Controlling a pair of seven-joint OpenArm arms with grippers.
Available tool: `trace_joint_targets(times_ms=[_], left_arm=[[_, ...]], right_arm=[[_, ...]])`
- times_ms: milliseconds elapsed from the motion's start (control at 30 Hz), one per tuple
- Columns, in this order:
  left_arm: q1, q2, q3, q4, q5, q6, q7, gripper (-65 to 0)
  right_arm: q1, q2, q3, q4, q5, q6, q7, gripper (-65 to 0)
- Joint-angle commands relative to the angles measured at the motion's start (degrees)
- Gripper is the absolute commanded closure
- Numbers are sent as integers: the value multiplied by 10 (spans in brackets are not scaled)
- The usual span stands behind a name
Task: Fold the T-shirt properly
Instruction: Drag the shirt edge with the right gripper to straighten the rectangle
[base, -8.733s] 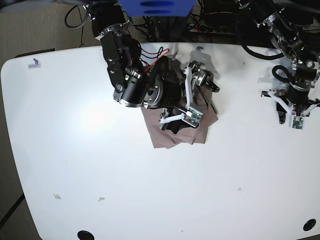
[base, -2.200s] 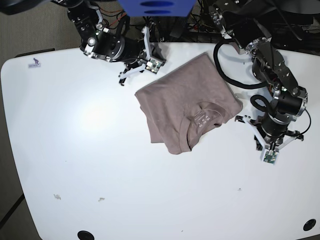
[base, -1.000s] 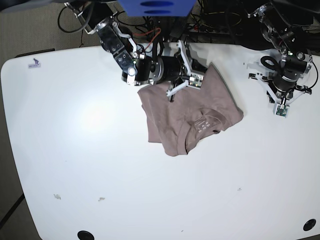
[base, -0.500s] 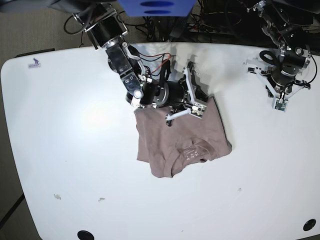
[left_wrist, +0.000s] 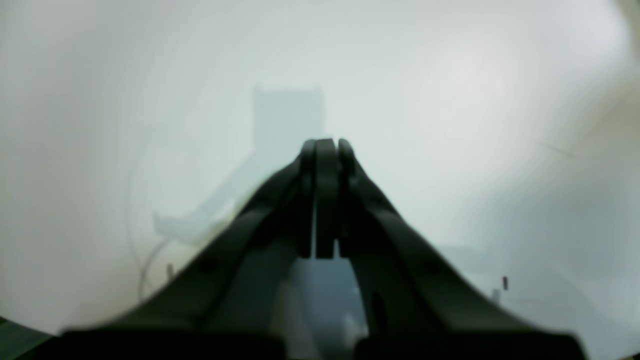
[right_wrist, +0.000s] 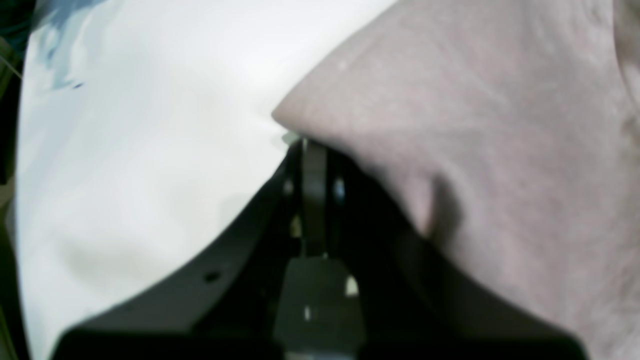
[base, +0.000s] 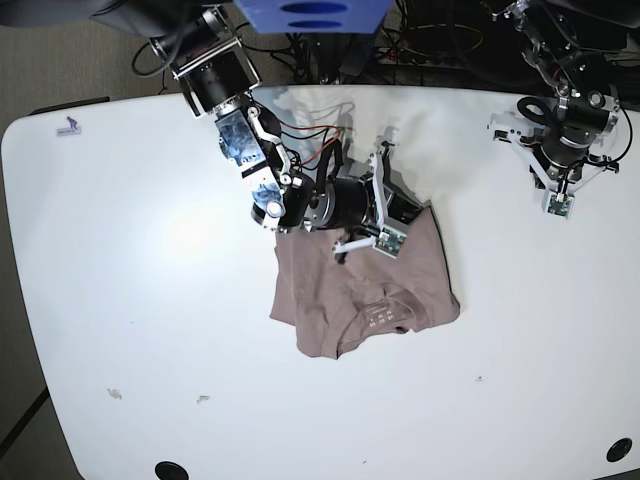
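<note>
I see the T-shirt (base: 365, 290) bunched mid-table (base: 150, 300); my right gripper (right_wrist: 312, 150) sits at its upper edge, jaws pressed together, cloth beside them but whether pinched I cannot tell; left gripper (left_wrist: 325, 150) is closed on nothing, well apart.

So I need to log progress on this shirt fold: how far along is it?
Early. Done: the T-shirt lies bunched on the white table, folded roughly, neck label showing. In hand: the right gripper is shut at its top edge; whether it pinches fabric is unclear. The left gripper hangs shut over bare table. Left: flattening and neat folds.
</note>
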Motion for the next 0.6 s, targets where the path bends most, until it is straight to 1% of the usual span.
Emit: trace_joint_targets(times_ms=[0, 333, 467, 567], left_arm=[[-1, -3, -1, 9, -4, 1, -9, 0], [5, 1, -1, 9, -5, 1, -11, 0], [5, 1, -1, 9, -5, 1, -10, 0], [5, 1, -1, 9, -5, 1, -10, 0]], right_arm=[[27, 2, 6, -26, -27, -14, -8, 0], [77, 1, 6, -103, -27, -14, 25, 0], [92, 1, 6, -123, -27, -14, 37, 0], [103, 1, 6, -125, -26, -14, 36, 0]])
